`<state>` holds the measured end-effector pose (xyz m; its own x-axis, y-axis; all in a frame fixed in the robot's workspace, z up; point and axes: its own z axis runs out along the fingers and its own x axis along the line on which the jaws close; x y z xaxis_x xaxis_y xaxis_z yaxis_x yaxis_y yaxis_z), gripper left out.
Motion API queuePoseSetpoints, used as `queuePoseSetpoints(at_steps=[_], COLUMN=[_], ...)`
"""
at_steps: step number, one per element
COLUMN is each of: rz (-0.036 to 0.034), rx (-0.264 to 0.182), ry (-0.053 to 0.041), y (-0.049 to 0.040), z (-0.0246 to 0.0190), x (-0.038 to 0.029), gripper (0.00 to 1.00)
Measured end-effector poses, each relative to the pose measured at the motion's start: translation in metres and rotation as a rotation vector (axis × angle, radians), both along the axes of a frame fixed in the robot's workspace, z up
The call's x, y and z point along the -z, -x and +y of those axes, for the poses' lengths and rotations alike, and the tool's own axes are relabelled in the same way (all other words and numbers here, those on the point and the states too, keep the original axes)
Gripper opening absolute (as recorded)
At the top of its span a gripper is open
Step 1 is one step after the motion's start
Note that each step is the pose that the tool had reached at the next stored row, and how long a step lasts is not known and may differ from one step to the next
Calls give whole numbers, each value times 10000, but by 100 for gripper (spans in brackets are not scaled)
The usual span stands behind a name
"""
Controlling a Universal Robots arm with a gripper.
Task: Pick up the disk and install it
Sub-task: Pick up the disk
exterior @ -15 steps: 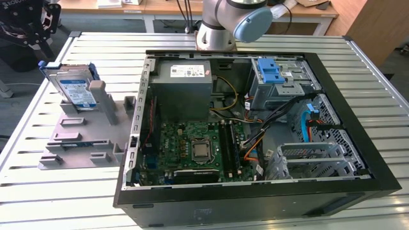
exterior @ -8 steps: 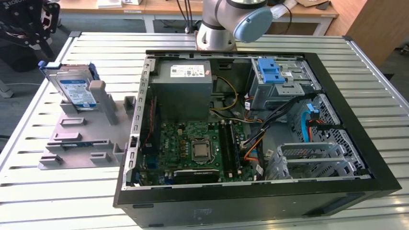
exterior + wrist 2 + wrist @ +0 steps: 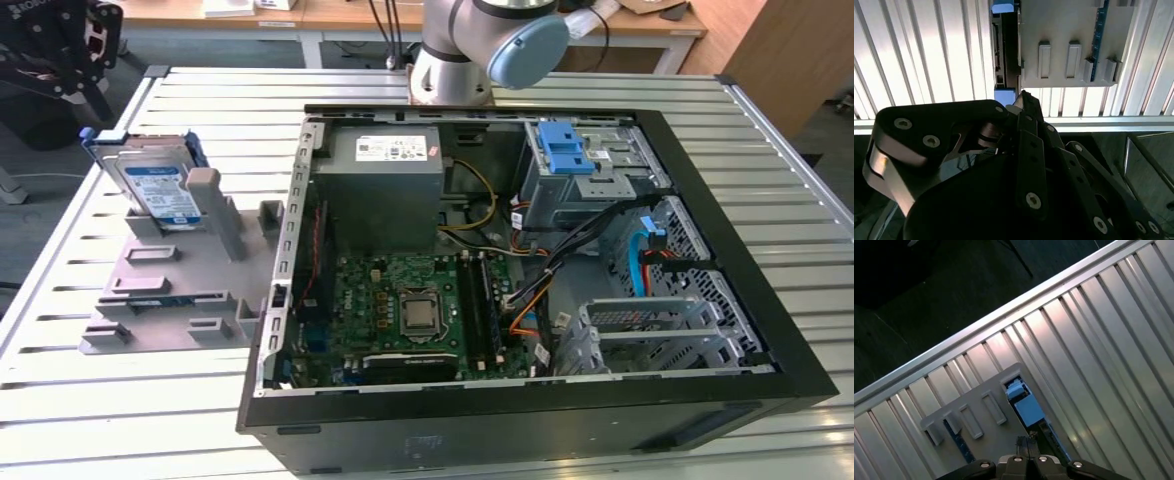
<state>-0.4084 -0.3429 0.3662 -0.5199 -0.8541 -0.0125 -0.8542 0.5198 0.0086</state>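
A ribbed metal table (image 3: 120, 420) carries an open computer case (image 3: 534, 430) mid-table, a grey plastic stand (image 3: 174, 290) near the edge at the exterior view's left, and the arm's base (image 3: 447, 85) at the far edge.

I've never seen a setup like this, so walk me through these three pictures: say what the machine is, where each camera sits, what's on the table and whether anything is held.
The machine is a single robot arm; the exterior view looks from off the arm over a slatted metal table. On it lies an open computer case, its circuit board and grey power-supply box exposed. At the exterior view's left, a grey holder keeps the disk standing on edge in its blue carrier. The two wrist views come from cameras riding on the arm, looking down past the gripper. It hangs above the holder and disk, closed, holding nothing. The disk is not yet picked up.
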Motion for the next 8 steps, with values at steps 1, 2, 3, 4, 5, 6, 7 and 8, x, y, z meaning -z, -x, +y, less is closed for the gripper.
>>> queuePoseSetpoints(at_steps=[1, 2, 3, 4, 5, 6, 7, 8], rz=[0, 0, 1, 0, 0, 0, 0, 0], rx=[-87, -182, -274, -365, -459, -542, -616, -683], ry=[0, 0, 0, 0, 0, 0, 0, 0], y=[0, 0, 0, 0, 0, 0, 0, 0], z=[0, 0, 0, 0, 0, 0, 0, 0], x=[0, 0, 0, 0, 1, 1, 1, 1], gripper=[11, 11, 11, 11, 11, 11, 11, 11])
